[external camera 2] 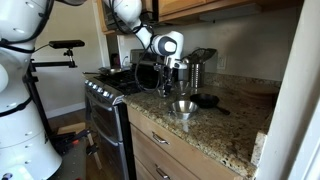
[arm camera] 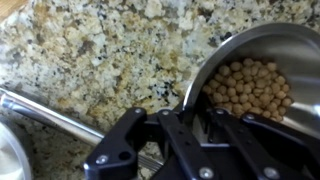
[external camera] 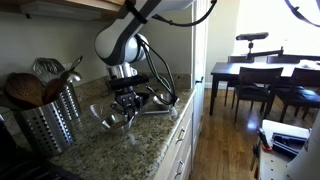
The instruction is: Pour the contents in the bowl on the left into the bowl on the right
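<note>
A steel bowl of chickpeas [arm camera: 250,85] fills the right of the wrist view. My gripper [arm camera: 185,120] straddles its near rim, one finger inside and one outside, closed on the rim. In both exterior views the gripper [external camera: 125,100] [external camera 2: 166,93] hangs low over the granite counter, right above a steel bowl [external camera: 114,118] [external camera 2: 183,107]. A second bowl shows as shiny metal beside it in both exterior views. A pale bowl edge [arm camera: 8,155] sits at the wrist view's lower left.
A long metal handle [arm camera: 50,110] lies across the granite counter [arm camera: 110,45] left of the chickpea bowl. A steel utensil holder [external camera: 55,120] [external camera 2: 196,68] with wooden spoons stands on the counter. A stove [external camera 2: 105,92] adjoins the counter. A dining table and chairs [external camera: 265,80] stand beyond.
</note>
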Controlling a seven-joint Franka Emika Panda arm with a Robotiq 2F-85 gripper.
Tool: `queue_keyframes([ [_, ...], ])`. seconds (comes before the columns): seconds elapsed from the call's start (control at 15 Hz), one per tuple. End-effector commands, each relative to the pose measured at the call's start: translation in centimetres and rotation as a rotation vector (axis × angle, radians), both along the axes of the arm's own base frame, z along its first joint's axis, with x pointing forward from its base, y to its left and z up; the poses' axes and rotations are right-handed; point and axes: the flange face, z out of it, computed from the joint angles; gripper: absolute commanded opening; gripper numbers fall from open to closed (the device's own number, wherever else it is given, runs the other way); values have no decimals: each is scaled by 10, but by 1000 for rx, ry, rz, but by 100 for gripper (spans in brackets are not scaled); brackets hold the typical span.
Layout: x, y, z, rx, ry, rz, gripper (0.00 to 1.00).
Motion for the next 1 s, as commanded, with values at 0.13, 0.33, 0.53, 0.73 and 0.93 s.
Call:
queue_keyframes([
  [0.13,-2,-7,5,-24,-7,-37,8],
  [0.33,-6,-13,14,-35,-10,-39,8],
  [0.53,-10,-21,25,-53,-14,-40,8],
  [0.73,-15,-28,34,-64,-11,-38,8],
  [0.93,-20,-30,42,-70,-4,-40,8],
])
